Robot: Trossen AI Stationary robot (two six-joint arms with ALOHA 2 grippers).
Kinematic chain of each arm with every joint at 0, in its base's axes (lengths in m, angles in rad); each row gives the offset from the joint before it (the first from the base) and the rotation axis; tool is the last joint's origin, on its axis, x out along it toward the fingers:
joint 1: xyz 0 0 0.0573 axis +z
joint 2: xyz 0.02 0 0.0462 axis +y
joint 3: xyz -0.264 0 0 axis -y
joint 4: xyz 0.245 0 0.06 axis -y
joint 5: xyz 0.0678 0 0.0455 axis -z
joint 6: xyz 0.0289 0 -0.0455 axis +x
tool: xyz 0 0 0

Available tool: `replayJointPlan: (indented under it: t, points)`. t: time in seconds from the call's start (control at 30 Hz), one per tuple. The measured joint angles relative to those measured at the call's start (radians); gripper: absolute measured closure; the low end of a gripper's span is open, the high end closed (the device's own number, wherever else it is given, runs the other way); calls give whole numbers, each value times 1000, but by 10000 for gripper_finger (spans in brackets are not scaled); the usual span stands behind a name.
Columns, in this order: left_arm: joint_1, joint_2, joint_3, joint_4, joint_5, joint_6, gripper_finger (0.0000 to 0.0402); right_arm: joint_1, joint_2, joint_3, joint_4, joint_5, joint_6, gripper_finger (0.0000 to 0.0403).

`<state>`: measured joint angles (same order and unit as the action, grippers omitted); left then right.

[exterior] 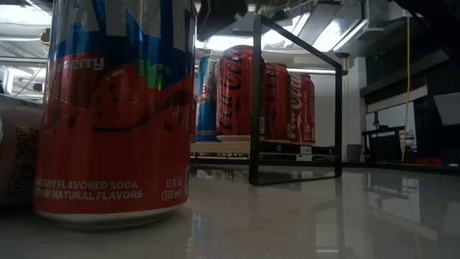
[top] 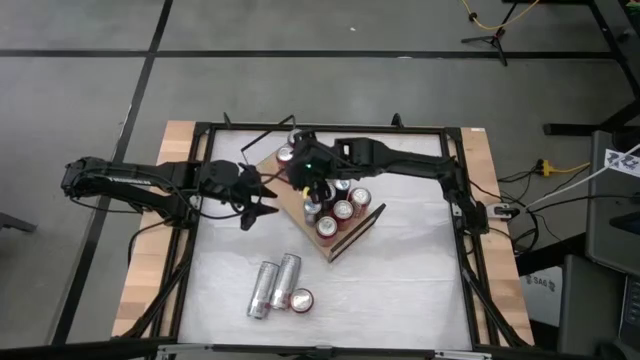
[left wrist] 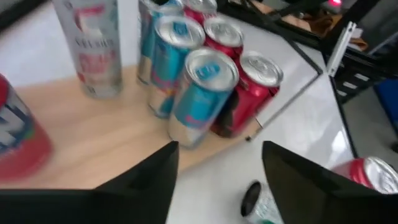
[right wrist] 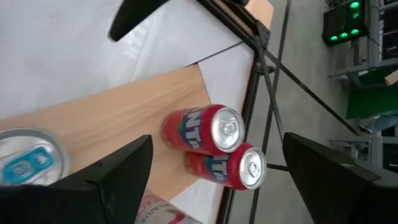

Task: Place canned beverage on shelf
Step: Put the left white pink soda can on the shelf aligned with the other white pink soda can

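Observation:
The shelf (top: 350,235), a light wooden board with black wire rails, lies turned cornerwise at the table's middle. Several cans (top: 335,205) stand on it: blue slim cans (left wrist: 202,87), red cans (left wrist: 255,87), a white slim can (left wrist: 93,43) and two red soda cans (right wrist: 211,134) near one corner. My left gripper (top: 268,197) is open just left of the board, with nothing between its fingers (left wrist: 155,180). My right gripper (top: 312,188) hangs open above the board's far part, high over the two red cans, and holds nothing.
Near the table's front, two silver cans (top: 272,285) lie on their sides. A red strawberry soda can (top: 300,298) stands beside them and fills the low view's left (exterior: 115,108). A black frame (top: 200,130) runs around the white tabletop.

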<state>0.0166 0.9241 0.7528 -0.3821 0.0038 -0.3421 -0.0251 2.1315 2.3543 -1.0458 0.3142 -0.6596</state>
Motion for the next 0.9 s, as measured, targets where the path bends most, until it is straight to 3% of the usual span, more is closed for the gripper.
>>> replayJointPlan:
  t: [0.23, 0.4, 0.67, 0.9]
  points:
    - [-29, 0, 0, -132, 78, -136, 80, 26, 0, 0, -7, 0, 0, 56]
    - [-79, 0, 0, -222, 157, -278, 35, 26, 0, 0, -6, -11, 0, 56]
    - [-200, 0, 0, -223, 189, -553, 31, 26, 0, 0, -6, -21, 0, 56]
    - [-346, 14, 1, -223, 32, -957, 32, 26, 1, 0, -6, -66, 0, 56]
